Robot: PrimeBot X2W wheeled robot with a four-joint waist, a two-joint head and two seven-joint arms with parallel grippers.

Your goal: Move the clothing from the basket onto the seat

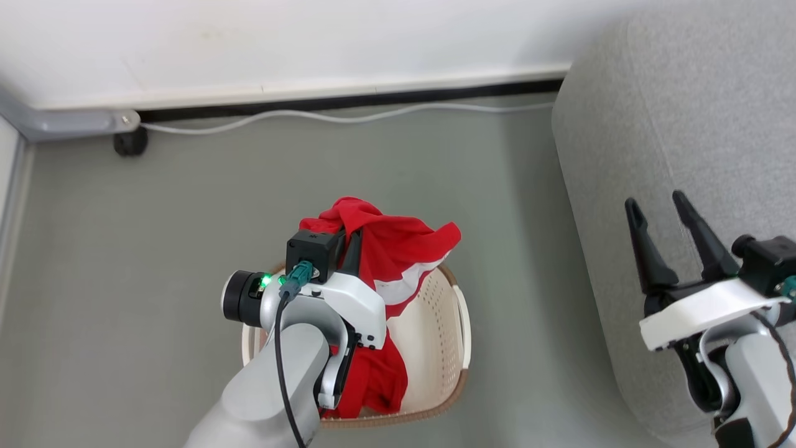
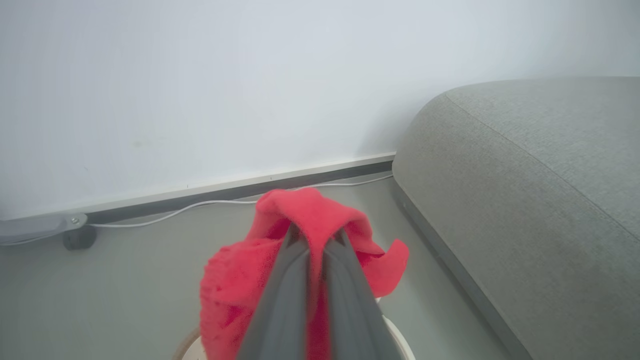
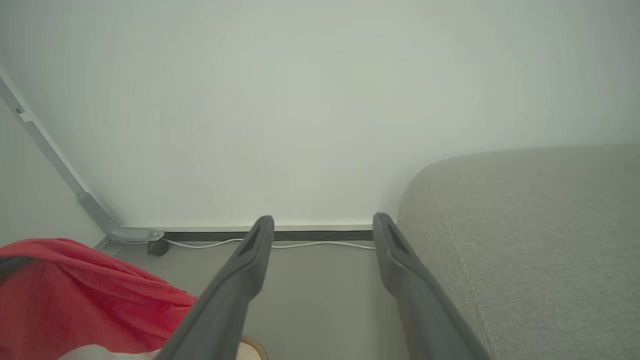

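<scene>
"So, what was on your screens, biggest thing first?"

"I had the seat (image 1: 684, 124), the grey sofa, down the right side of my head view, with its rounded end close to the white wall (image 1: 311, 37). The grey floor (image 1: 155, 261) spread out to its left."

"And the basket?"

"The basket (image 1: 444, 323) stood on that floor, left of the seat and apart from it, partly hidden under my left arm."

"Where was the clothing?"

"A red piece of the clothing (image 1: 398, 249) with a white stripe was bunched up above the basket's rim around my left gripper (image 2: 316, 234). Its fingers (image 2: 285, 290) were closed on a fold of that fabric. More red cloth lay down inside the basket, and I couldn't tell whether it was the same piece."

"The other arm?"

"My right gripper (image 1: 654, 200) showed against the seat's near edge, with its fingers spread wide and nothing between them."

"Anything smaller?"

"A white cable (image 1: 348, 116) ran along the foot of the wall, and a black caster (image 1: 130, 142) sat on the floor at the far left."
</scene>
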